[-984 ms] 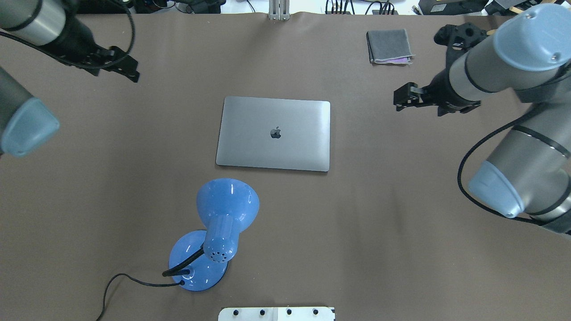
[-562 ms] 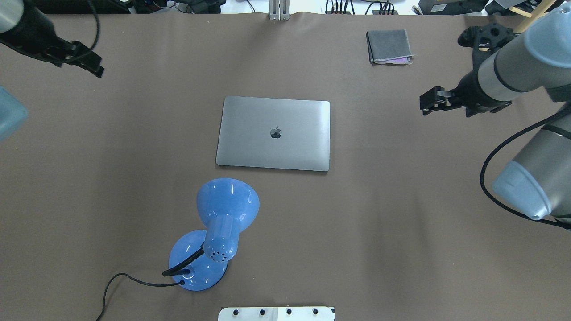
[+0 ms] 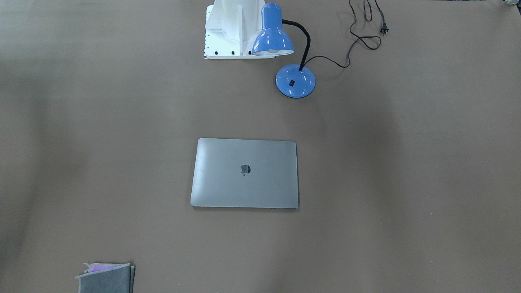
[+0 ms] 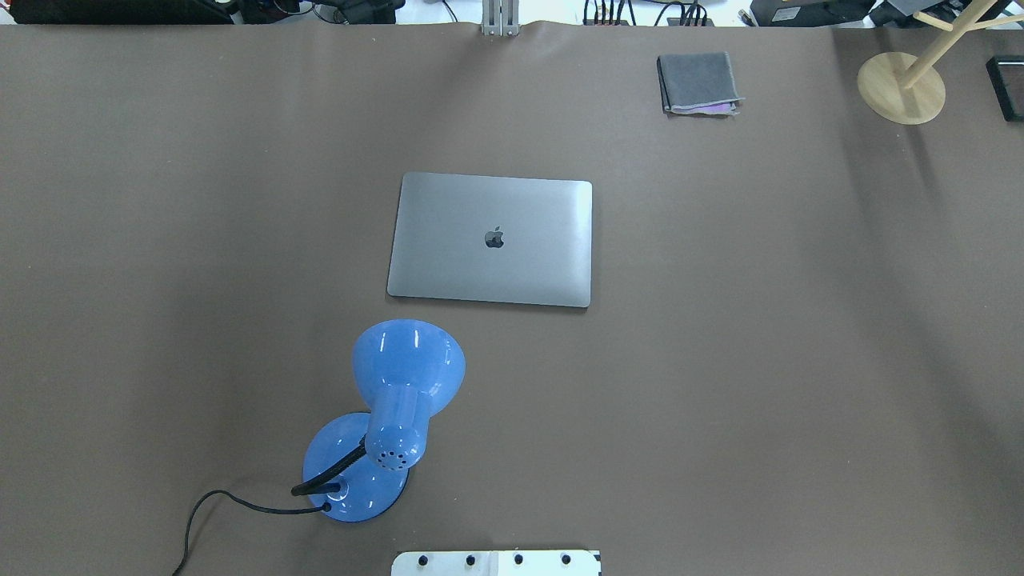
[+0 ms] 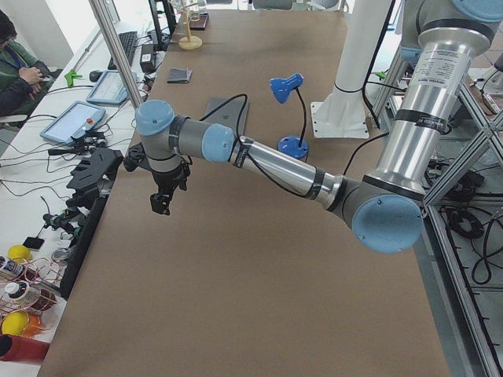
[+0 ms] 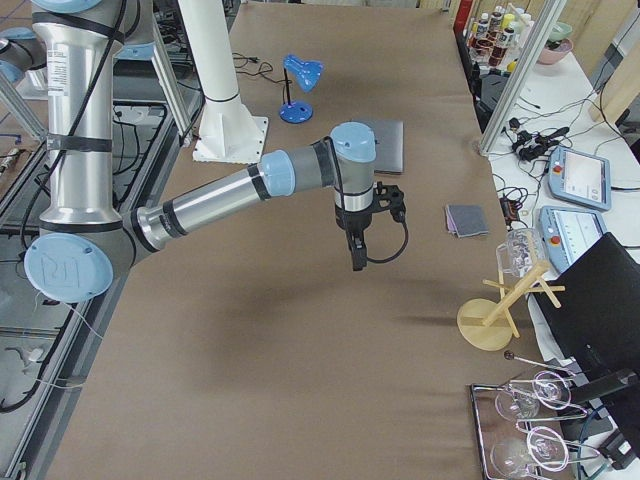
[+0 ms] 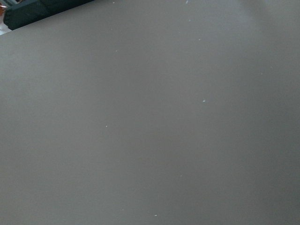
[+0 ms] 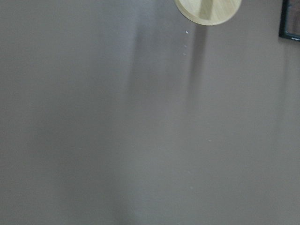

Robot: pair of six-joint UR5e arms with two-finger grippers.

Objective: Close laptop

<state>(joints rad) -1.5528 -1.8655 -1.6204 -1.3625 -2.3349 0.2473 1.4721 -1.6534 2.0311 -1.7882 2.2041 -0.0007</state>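
Note:
The space-grey laptop (image 4: 520,264) lies flat in the middle of the table with its lid down and the apple logo facing up. It also shows in the front view (image 3: 260,187). Neither arm is in the overhead or front view. The left gripper (image 5: 161,203) hangs over the brown table far from the laptop, near the table's left end. The right gripper (image 6: 357,260) hangs over the table towards the right end, also apart from the laptop. These side views do not show whether either gripper is open or shut. Both wrist views show mostly bare table.
A blue desk lamp (image 4: 406,372) with its cord stands near the laptop's front left corner. A folded grey cloth (image 4: 698,82) lies at the back right. A wooden stand's round base (image 4: 900,88) is at the far right corner. The robot's white base plate (image 4: 496,562) is at the near edge.
Both arms have drawn outwards, the left to the left and the right to the right, and have left the overhead view. The laptop has not moved.

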